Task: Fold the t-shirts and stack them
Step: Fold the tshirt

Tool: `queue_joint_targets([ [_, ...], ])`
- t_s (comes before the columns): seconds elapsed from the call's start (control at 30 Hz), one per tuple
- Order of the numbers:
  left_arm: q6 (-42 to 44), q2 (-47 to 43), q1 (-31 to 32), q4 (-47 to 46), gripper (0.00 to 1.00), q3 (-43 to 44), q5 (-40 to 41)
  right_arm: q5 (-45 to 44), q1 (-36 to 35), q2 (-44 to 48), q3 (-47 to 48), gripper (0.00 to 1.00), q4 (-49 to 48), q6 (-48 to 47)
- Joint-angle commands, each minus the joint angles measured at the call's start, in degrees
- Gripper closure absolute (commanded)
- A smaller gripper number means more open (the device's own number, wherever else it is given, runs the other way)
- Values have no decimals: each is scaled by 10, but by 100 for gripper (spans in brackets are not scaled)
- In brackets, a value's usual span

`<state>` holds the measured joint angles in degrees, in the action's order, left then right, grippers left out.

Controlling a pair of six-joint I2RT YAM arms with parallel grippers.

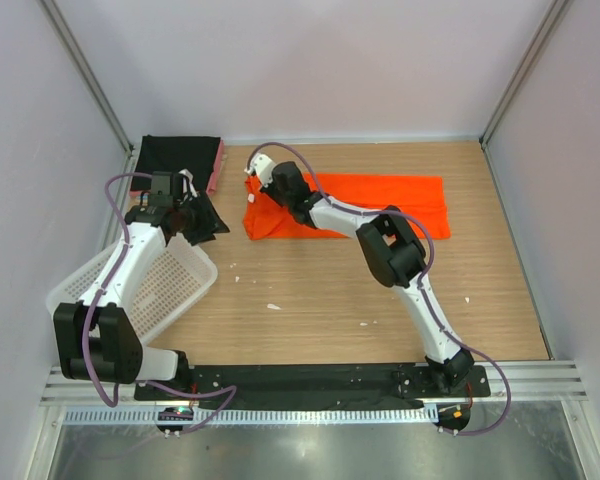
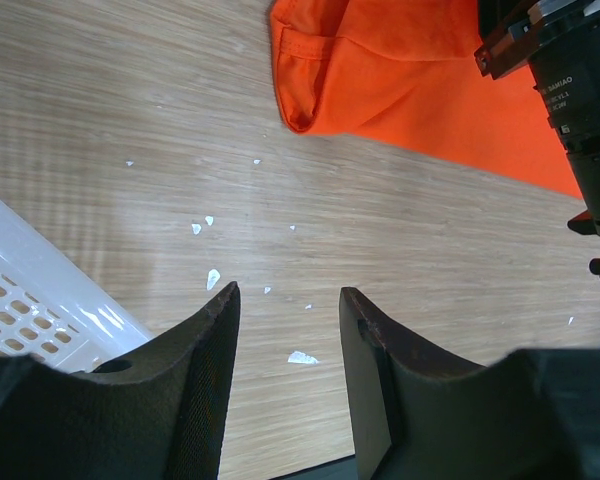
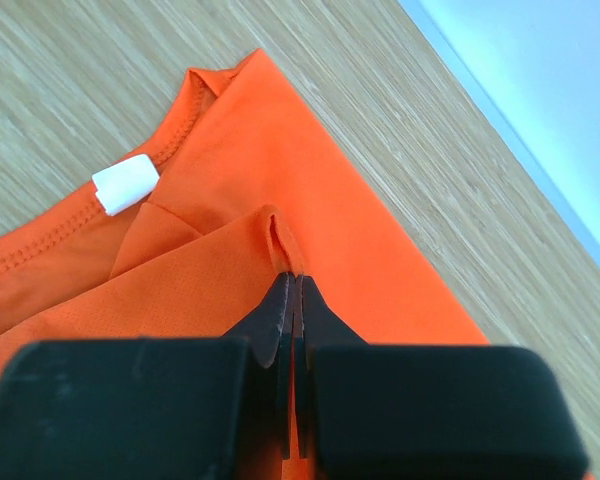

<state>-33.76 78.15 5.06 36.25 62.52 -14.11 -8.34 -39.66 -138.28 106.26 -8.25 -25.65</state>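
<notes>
The orange-red t-shirt [image 1: 380, 205] lies partly folded on the wooden table at the back centre. My right gripper [image 1: 263, 180] is at its left end, shut on a pinched fold of the orange cloth [image 3: 275, 235] near the collar with its white tag [image 3: 125, 184]. My left gripper [image 1: 202, 222] is open and empty, hovering over the bare table left of the shirt; the shirt's bunched left edge shows in the left wrist view [image 2: 380, 70]. A folded black t-shirt [image 1: 180, 157] lies on a pink one [image 1: 218, 165] at the back left. The teal one is out of view.
A white plastic mesh basket [image 1: 155, 285] stands at the left, under my left arm; its rim shows in the left wrist view [image 2: 40, 285]. Small white scraps [image 1: 273, 306] lie on the wood. Grey walls close in the back and sides.
</notes>
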Motion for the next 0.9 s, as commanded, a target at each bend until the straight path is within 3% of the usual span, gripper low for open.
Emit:
queue_joint_targets([
  [0.0, 14, 2, -3, -17, 54, -5, -6, 15, 9, 43, -5, 99, -54, 45],
  [0.87, 15, 8, -3, -18, 54, -5, -2, 20, 34, 19, 21, 99, -68, 120],
])
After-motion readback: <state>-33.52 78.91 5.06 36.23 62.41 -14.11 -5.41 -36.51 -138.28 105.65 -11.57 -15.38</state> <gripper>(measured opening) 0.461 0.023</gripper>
